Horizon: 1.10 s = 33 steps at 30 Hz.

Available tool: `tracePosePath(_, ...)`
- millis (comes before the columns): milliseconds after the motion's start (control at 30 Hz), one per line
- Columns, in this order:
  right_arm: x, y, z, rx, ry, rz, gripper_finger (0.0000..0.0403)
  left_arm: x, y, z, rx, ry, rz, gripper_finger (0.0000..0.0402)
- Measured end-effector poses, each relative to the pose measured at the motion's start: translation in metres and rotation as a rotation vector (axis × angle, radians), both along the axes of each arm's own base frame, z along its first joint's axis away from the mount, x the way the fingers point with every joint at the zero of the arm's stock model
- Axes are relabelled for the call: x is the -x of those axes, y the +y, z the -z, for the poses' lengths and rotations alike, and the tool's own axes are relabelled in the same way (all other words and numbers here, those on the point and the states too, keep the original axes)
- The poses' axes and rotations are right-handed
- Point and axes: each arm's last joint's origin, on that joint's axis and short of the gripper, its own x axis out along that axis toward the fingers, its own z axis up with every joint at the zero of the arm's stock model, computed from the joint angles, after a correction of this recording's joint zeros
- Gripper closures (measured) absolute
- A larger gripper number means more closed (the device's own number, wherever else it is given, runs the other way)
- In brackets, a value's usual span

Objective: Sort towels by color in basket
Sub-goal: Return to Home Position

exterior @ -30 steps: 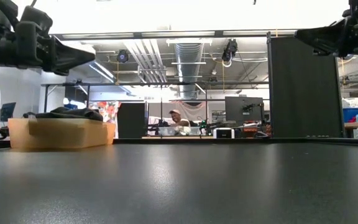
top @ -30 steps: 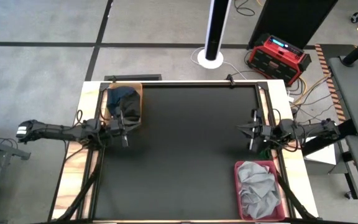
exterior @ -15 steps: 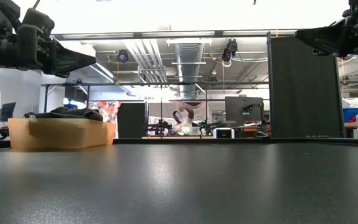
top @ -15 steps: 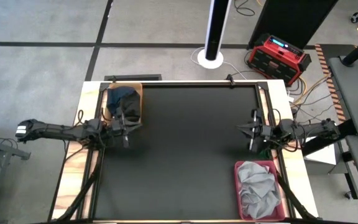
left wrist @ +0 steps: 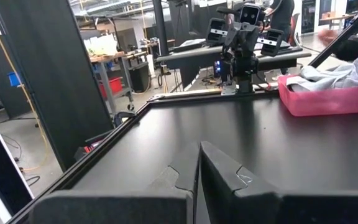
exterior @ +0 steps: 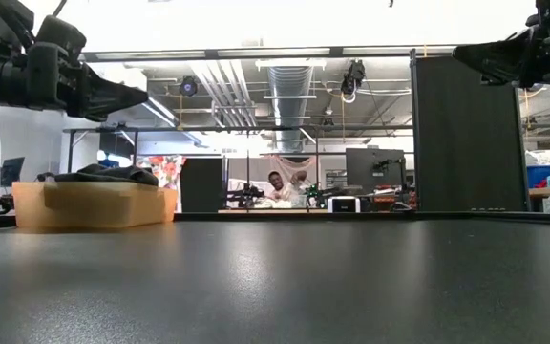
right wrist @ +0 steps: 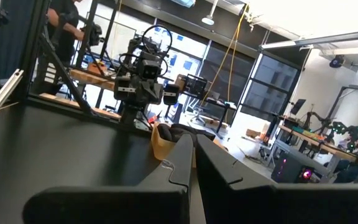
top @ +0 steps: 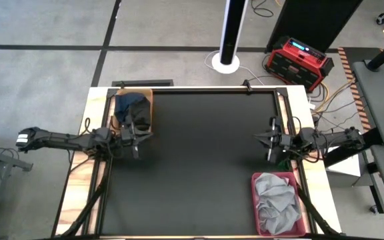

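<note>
Left tool (top: 141, 137) closed near orange bin (top: 151, 110); right tool (top: 261, 138) closed.

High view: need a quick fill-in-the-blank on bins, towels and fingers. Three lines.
1. The bin holding the grey towel is coloured ____.
2. The orange bin with the dark towels stands on the ____ arm's side of the table.
3. The left gripper and the right gripper hold nothing, and the fingers of both are ____.
Missing words: pink; left; shut.
</note>
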Motion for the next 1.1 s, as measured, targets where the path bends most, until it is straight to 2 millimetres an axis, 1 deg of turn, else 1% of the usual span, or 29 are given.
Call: tracePosePath(1100,0.0,0.0,0.0,0.0,0.0,0.0,0.039,-0.0018,0.0,0.0029,0.0,0.028,0.0,0.0402)
